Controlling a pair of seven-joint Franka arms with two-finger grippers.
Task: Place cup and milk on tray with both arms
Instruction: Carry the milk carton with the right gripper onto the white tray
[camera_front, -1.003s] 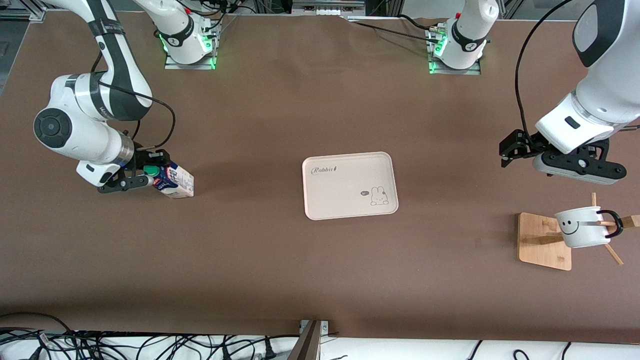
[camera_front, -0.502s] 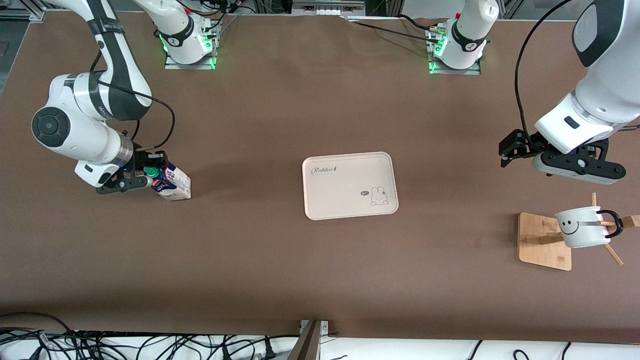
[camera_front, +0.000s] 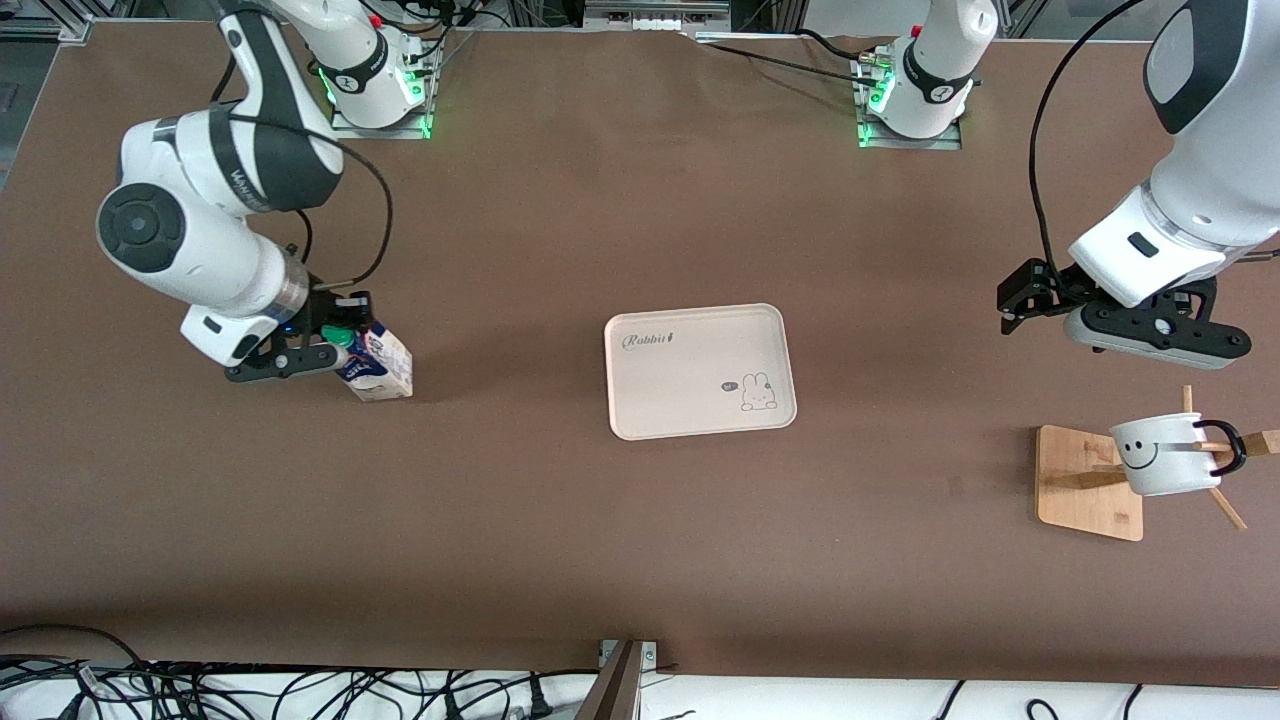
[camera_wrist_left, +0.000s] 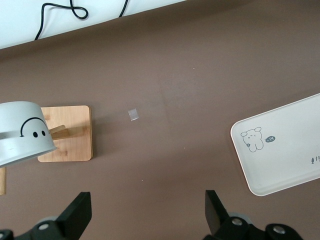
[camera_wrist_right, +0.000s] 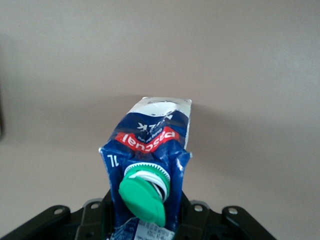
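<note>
My right gripper (camera_front: 335, 345) is shut on the top of the milk (camera_front: 382, 365), a dark-blue and white carton with a green cap, tilted just over the table at the right arm's end. The right wrist view shows the carton (camera_wrist_right: 152, 135) between the right gripper's (camera_wrist_right: 145, 222) jaws. The cream tray (camera_front: 680, 395) lies at the table's middle, with nothing on it. The white smiley cup (camera_front: 1165, 455) hangs on a wooden rack at the left arm's end. My left gripper (camera_front: 1012, 300) is open and empty in the air, over the table beside the rack. The left wrist view (camera_wrist_left: 147, 215) shows the cup (camera_wrist_left: 22, 132) and tray (camera_wrist_left: 290, 150).
The square wooden rack base (camera_front: 1085, 480) with slanted pegs carries the cup; it also shows in the left wrist view (camera_wrist_left: 70, 132). A small pale scrap (camera_wrist_left: 133, 114) lies on the brown table between rack and tray. Cables run along the table's near edge.
My right arm has moved the milk carton toward the tray. The left arm, cup and tray have not moved.
</note>
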